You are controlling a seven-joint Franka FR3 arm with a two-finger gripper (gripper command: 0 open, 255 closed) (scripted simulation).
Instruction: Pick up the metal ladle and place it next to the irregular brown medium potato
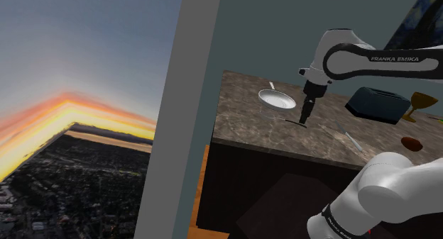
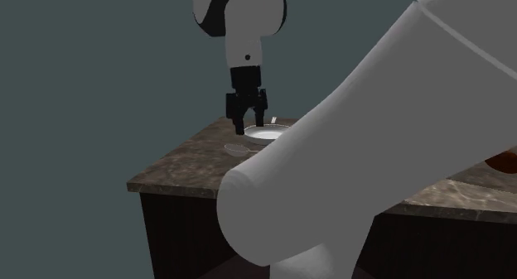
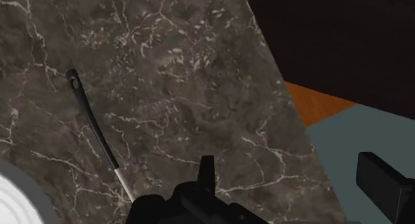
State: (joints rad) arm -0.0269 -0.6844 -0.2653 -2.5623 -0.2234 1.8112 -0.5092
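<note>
The marble counter [image 1: 248, 124] carries everything: the white pan [image 1: 277, 98] near its far edge, and the potato [image 1: 410, 142] well apart, toward the shoulder view's right. The gripper [image 2: 247, 132] hangs low beside the pan, fingers spread and empty. The ladle [image 3: 95, 126] lies flat on the stone, its dark handle off to one side of the fingers, not between them — so this looks like the approach. Next, I judge, the hand must shift over the handle, square up, and descend.
</note>
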